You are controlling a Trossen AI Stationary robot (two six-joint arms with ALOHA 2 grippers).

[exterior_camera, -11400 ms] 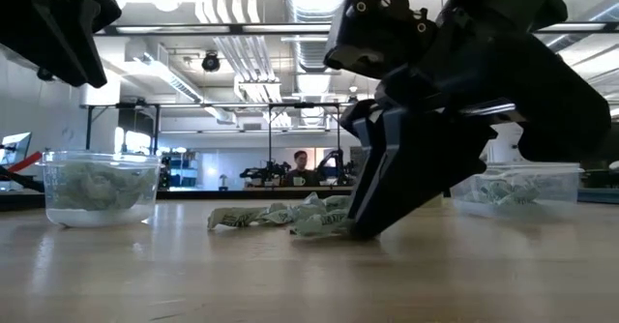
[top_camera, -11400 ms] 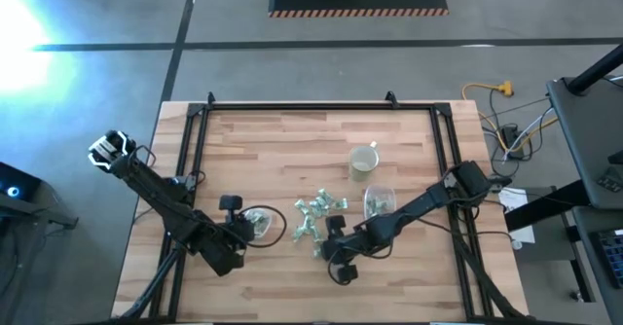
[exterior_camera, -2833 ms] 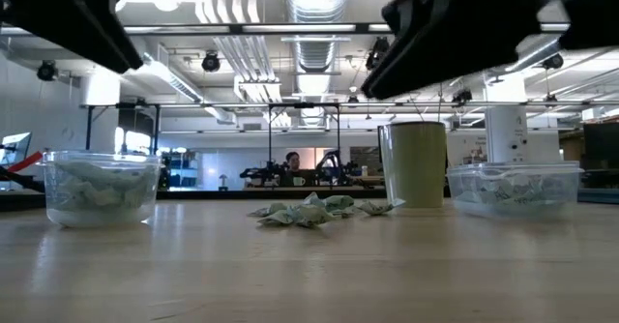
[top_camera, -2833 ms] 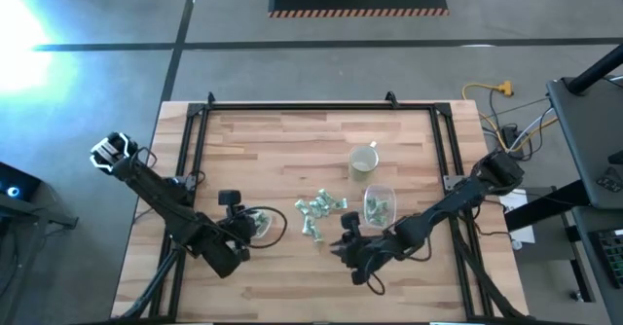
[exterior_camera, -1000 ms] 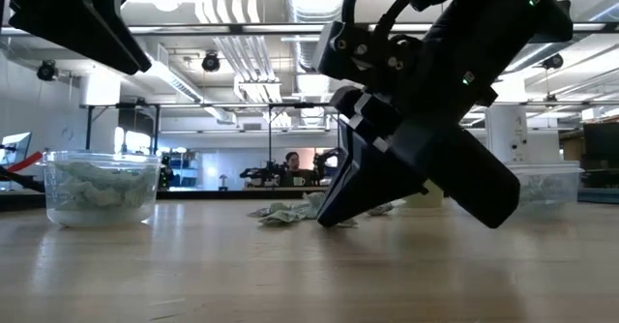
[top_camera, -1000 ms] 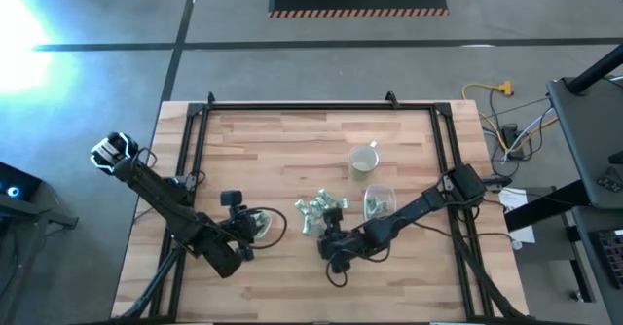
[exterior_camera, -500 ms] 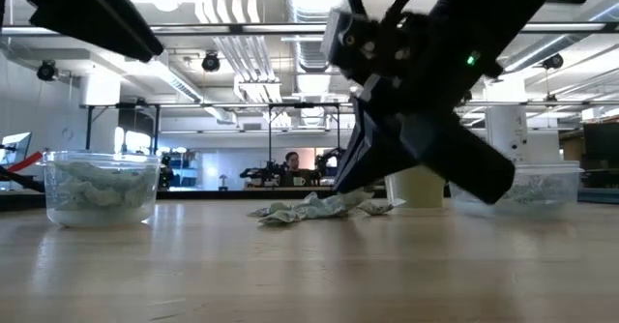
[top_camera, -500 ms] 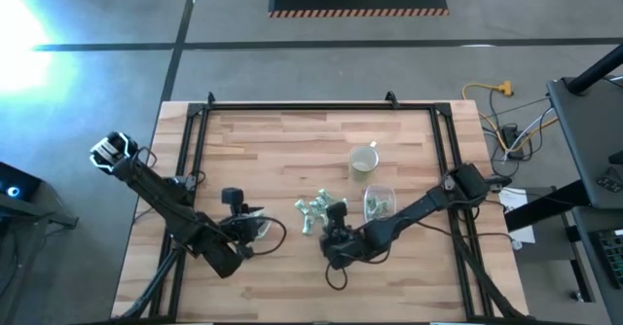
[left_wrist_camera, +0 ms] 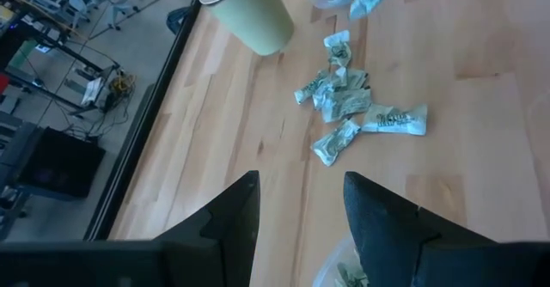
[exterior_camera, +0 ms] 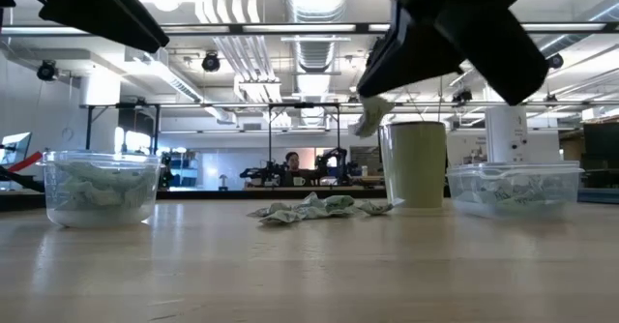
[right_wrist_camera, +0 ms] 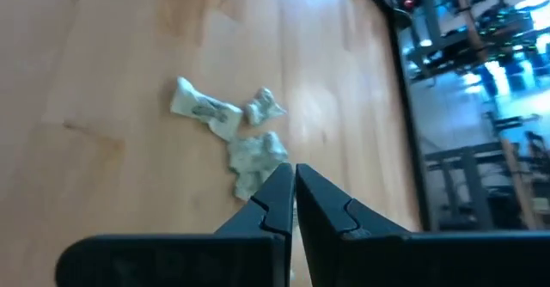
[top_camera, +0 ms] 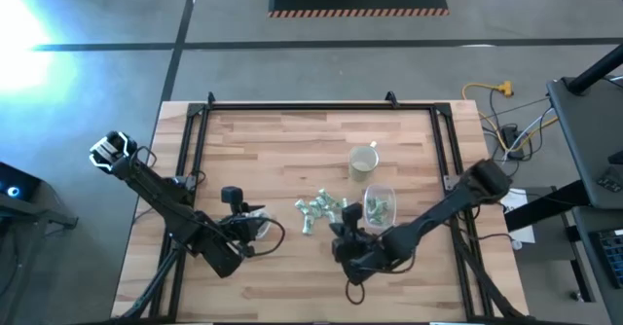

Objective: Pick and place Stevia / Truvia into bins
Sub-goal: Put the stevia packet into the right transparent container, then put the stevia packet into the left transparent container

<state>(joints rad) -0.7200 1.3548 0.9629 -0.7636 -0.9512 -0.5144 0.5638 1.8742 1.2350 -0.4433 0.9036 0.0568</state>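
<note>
Loose pale green Stevia / Truvia packets [top_camera: 320, 211] lie in a small pile mid-table, also in the low view [exterior_camera: 314, 209] and the left wrist view [left_wrist_camera: 348, 106]. My right gripper [top_camera: 343, 232] hangs above the pile's near side, shut on one packet [exterior_camera: 370, 116]. A rounded-rectangular clear bin [top_camera: 380, 204] with packets sits right of the pile. My left gripper [left_wrist_camera: 301, 210] stands open, holding nothing, above the round clear bin [exterior_camera: 100, 188], which holds packets. My right gripper pinches one packet by its upper end [exterior_camera: 377, 102] between the free ends of its two shut fingers. The fingers slant downward. The packet hangs below the fingertips, lifted clear of the table and the pile; in the wrist view it shows beside the fingertips [right_wrist_camera: 256, 160].
A pale cream mug [top_camera: 363, 160] stands upright beyond the rectangular bin, toward the far edge. A black frame rail [top_camera: 292, 108] runs round the wooden table. Bare wood lies along the near edge and the far left.
My right gripper, which stood with its fingertips down at the pile's near edge, has risen and tipped, drifting slightly toward the table's right edge. One packet has come up with it, lifted clear; the pile has grown smaller at its near side.
</note>
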